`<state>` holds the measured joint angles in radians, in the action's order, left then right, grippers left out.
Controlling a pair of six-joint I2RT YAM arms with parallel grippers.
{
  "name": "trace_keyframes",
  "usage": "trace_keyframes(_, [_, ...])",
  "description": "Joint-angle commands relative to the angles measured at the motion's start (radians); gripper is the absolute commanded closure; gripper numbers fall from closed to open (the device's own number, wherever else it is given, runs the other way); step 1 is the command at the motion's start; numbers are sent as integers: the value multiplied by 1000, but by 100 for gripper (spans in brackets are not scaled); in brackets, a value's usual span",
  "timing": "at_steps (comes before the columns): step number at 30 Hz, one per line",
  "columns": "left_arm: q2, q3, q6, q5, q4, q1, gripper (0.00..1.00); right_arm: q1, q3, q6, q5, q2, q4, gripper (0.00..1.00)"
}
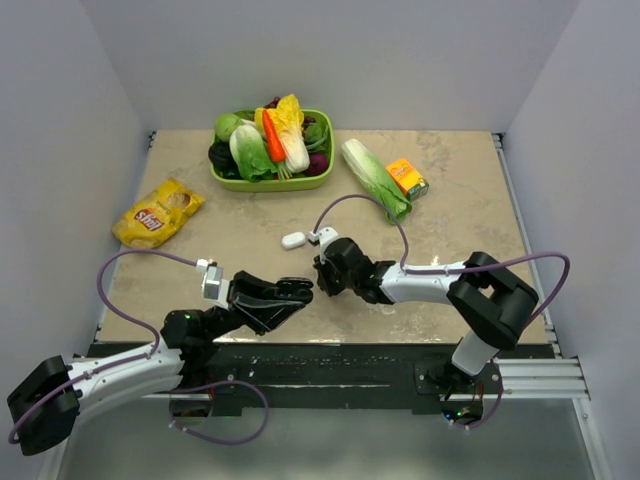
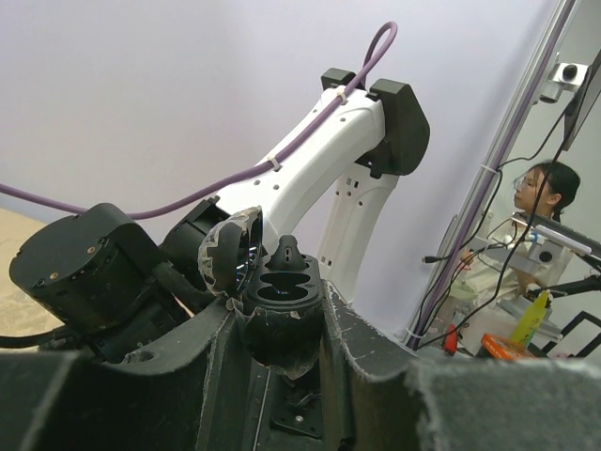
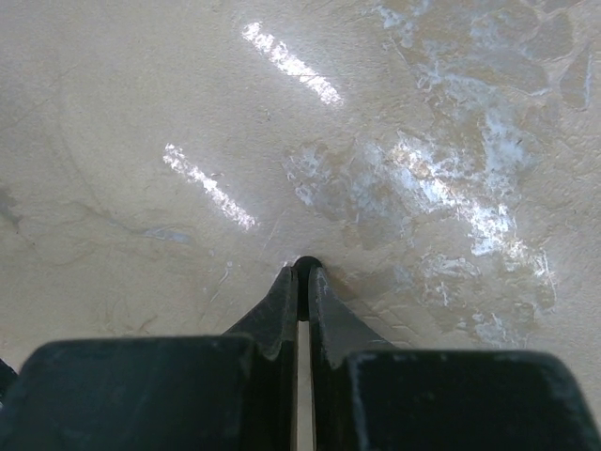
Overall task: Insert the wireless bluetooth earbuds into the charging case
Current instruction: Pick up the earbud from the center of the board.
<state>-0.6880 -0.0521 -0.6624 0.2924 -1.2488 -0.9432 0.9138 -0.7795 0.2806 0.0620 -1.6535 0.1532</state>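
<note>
My left gripper (image 1: 290, 293) is shut on a black charging case (image 2: 282, 291), held above the table's near edge with its lid (image 2: 228, 254) open. A black earbud (image 2: 286, 252) sticks up at the case's far end, and the two wells beside it look empty. My right gripper (image 1: 322, 272) hangs just right of the case. In the right wrist view, its fingertips (image 3: 302, 277) are shut on a tiny black earbud (image 3: 305, 264) close above the beige tabletop. A small white case-like object (image 1: 293, 240) lies on the table behind both grippers. No white buds show.
A green basket (image 1: 220, 180) of vegetables stands at the back centre. A yellow chip bag (image 1: 157, 213) lies at the left. A bok choy (image 1: 375, 180) and an orange box (image 1: 406, 177) lie at the back right. Walls enclose three sides.
</note>
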Motion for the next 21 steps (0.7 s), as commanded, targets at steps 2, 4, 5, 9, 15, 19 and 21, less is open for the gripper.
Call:
trace_keyframes(2, [-1, 284, 4, 4, -64, -3, 100, -12, 26, 37, 56, 89, -47, 100])
trace_keyframes(4, [5, 273, 15, 1, -54, -3, 100, -10, 26, 49, 67, 165, -76, 100])
trace_keyframes(5, [7, 267, 20, -1, -46, -3, 100, -12, 22, 49, 70, 196, -90, 100])
trace_keyframes(9, [8, 230, 59, -4, 8, -3, 100, -10, 6, 52, 81, 334, -188, 100])
trace_keyframes(15, [16, 172, 118, -88, 87, 1, 100, -12, -26, 60, 114, 660, -392, 100])
trace_keyframes(19, [4, 94, 158, -92, 193, 50, 100, -12, -63, 36, 33, 851, -467, 100])
trace_keyframes(21, [-10, 86, 146, -69, 178, 96, 100, -10, -107, 23, -32, 897, -500, 100])
